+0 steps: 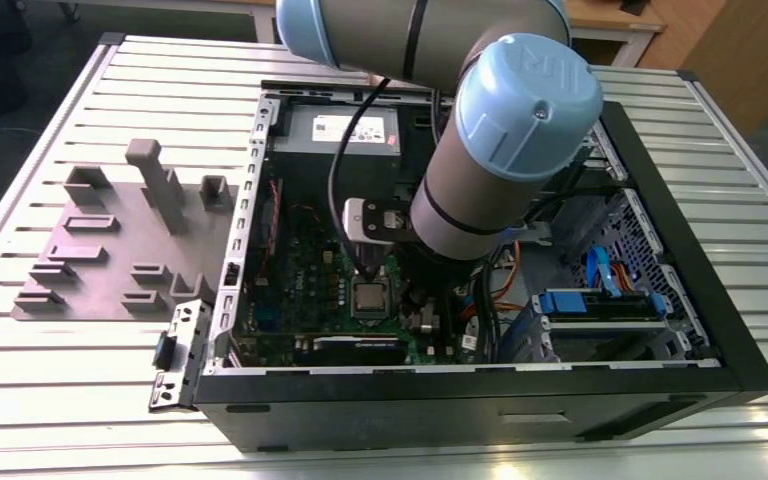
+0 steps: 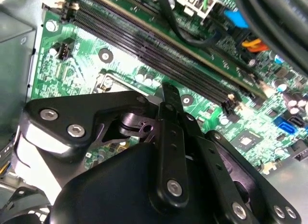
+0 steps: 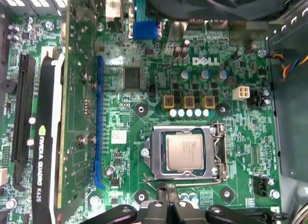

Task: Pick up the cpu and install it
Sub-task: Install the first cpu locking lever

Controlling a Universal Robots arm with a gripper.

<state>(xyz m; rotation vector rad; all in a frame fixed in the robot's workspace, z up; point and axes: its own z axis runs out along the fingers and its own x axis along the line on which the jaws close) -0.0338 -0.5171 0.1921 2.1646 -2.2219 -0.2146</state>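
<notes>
Brushed-metal cpu (image 3: 186, 150), matt black pincer (image 3: 168, 192)

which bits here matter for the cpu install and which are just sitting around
For the job:
- small square silvery cpu in its socket frame
- black gripper
- green motherboard

Just there:
- grey moulded fixture tray
- blue drive bracket
- black graphics card

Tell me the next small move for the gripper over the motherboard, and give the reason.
Probably a short straight lift away from the board. In the first wrist view the cpu already lies flat inside its socket frame, and the gripper sits just beside it holding nothing, so the placing looks done.
</notes>
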